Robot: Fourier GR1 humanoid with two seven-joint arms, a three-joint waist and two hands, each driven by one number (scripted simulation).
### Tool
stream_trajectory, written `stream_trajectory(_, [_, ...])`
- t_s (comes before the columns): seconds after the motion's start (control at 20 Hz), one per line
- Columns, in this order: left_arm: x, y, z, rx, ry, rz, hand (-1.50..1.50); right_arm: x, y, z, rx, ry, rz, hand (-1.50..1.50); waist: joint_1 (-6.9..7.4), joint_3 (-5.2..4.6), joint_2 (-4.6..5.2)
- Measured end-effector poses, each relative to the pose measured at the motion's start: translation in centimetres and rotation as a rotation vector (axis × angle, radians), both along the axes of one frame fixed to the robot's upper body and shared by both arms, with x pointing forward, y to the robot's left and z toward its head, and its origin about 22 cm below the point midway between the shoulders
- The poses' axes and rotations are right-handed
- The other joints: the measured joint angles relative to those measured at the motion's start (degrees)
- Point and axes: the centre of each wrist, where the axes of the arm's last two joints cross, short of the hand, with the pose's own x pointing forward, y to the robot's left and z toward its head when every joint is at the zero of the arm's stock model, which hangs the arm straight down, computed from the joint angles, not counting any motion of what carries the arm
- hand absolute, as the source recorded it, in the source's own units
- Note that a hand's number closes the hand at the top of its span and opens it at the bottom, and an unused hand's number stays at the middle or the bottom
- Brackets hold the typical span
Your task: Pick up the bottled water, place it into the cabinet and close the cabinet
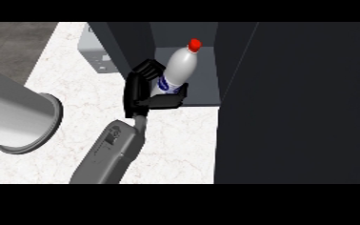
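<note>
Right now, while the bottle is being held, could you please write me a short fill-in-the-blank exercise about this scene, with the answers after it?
1. The bottled water has a ___ cap.
2. The left hand has its fingers curled round the bottle's ___ half.
3. The bottle is tilted, not ___.
4. It is held at the opening of the ___, above the white counter.

Missing words: red; lower; upright; cabinet.

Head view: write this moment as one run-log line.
left hand: curled round bottled water | bottled water: tilted, red cap up, in cabinet opening | cabinet: open
</note>
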Motion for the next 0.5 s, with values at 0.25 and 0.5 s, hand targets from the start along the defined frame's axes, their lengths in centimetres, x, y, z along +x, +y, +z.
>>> stream_trajectory(0.25, [0.13,-0.46,0.14,0.062,0.024,0.086,1.50,0.44,0.23,-0.09,0.006,-0.009,0.016,-1.50,-0.58,0.07,0.07])
stream_trajectory(0.5, [0.18,-0.49,-0.01,0.134,0.032,0.147,1.50,0.54,0.29,-0.04,0.009,-0.010,0.030,-1.50,-1.40,0.16,0.08])
